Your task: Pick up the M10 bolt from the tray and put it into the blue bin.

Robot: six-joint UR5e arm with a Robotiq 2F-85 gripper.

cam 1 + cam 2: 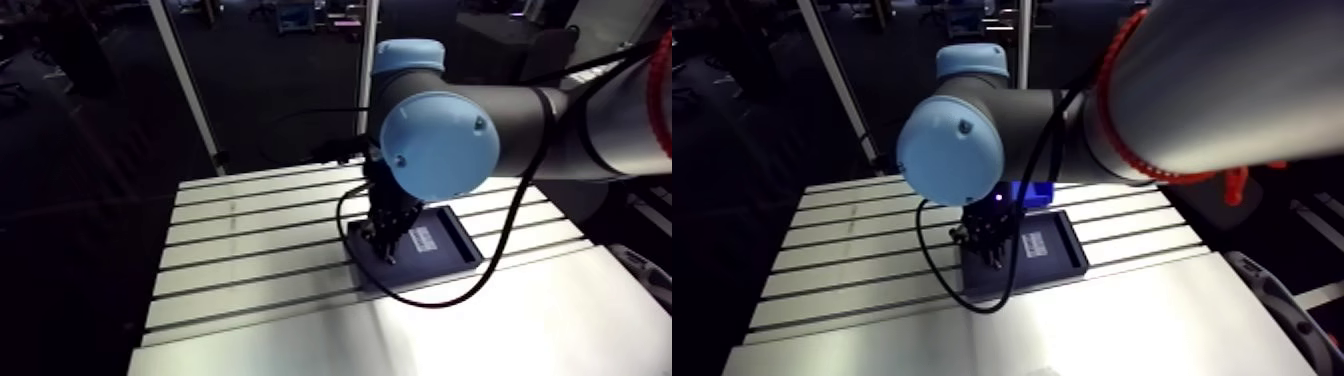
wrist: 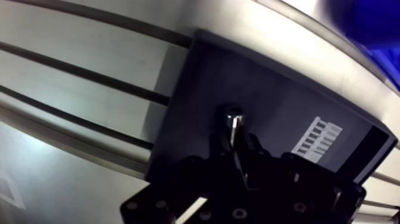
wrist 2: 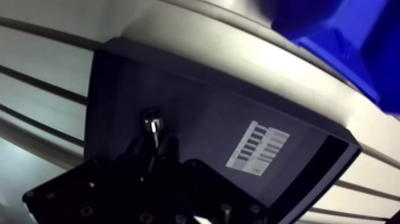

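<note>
**Bolt pinched at tray level: lift straight up, then swing**

Gripper (image 2: pixel 235 143) is pinching the M10 bolt (image 2: pixel 233 121). The shank sits between the fingers and the head pokes out ahead of the tips. Can't tell whether the bolt is clear of the tray (image 2: pixel 286 98) floor yet.

The grip looks short on the shank, so I'd expect the bolt to pivot if jerked. Rise vertically and slowly, then check it stays square before traversing.

- White label (image 2: pixel 318 138) is on the tray floor, well apart from the bolt and not an issue.
- Blue bin (image 3: pixel 351 42) is just past the tray's far edge, so it's a short move.
- The tray rim and the bin wall are the only things to clear.
- The table (image 2: pixel 89 71) slots could catch a dropped bolt.
</note>
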